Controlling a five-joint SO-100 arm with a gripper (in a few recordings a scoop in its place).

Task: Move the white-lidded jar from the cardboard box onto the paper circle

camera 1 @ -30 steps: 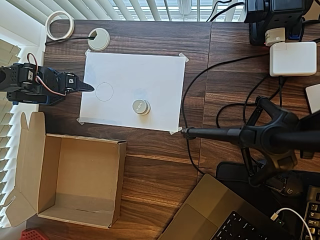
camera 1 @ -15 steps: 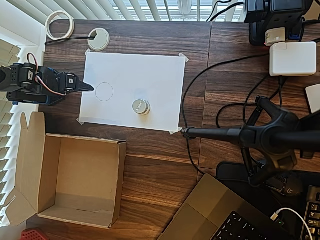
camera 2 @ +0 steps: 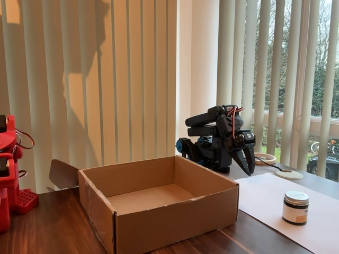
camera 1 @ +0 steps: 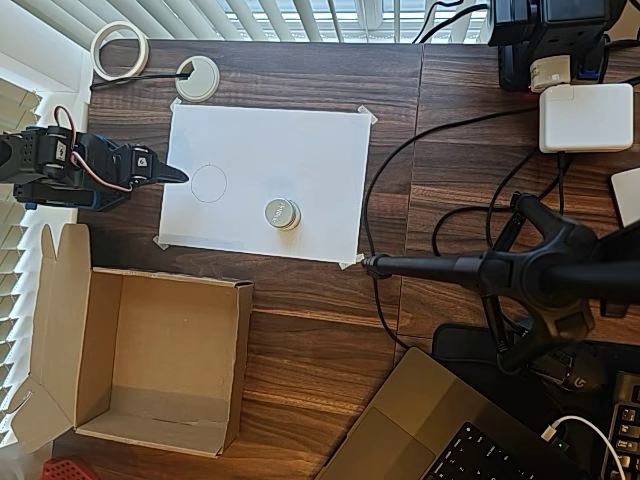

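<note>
The white-lidded jar (camera 1: 282, 213) stands upright on a white sheet (camera 1: 300, 150), and in the fixed view the jar (camera 2: 295, 207) shows its amber body. The cardboard box (camera 1: 243, 350) sits below the sheet with nothing inside; it is also in the fixed view (camera 2: 175, 214). A pencil-outlined circle (camera 1: 209, 183) lies bare to the left of the jar. It is the paper circle, and that is not hidden under the jar. My gripper (camera 1: 178, 174) rests at the sheet's left edge, shut and holding nothing, well apart from the jar. In the fixed view the gripper (camera 2: 247, 165) points down.
A white tape roll (camera 1: 119, 49) and a white desk grommet (camera 1: 197, 78) lie above the sheet. Right of it are black cables (camera 1: 400, 160), a camera stand (camera 1: 540, 270), a white power adapter (camera 1: 585, 117) and a laptop (camera 1: 440, 430). Blinds run along the back.
</note>
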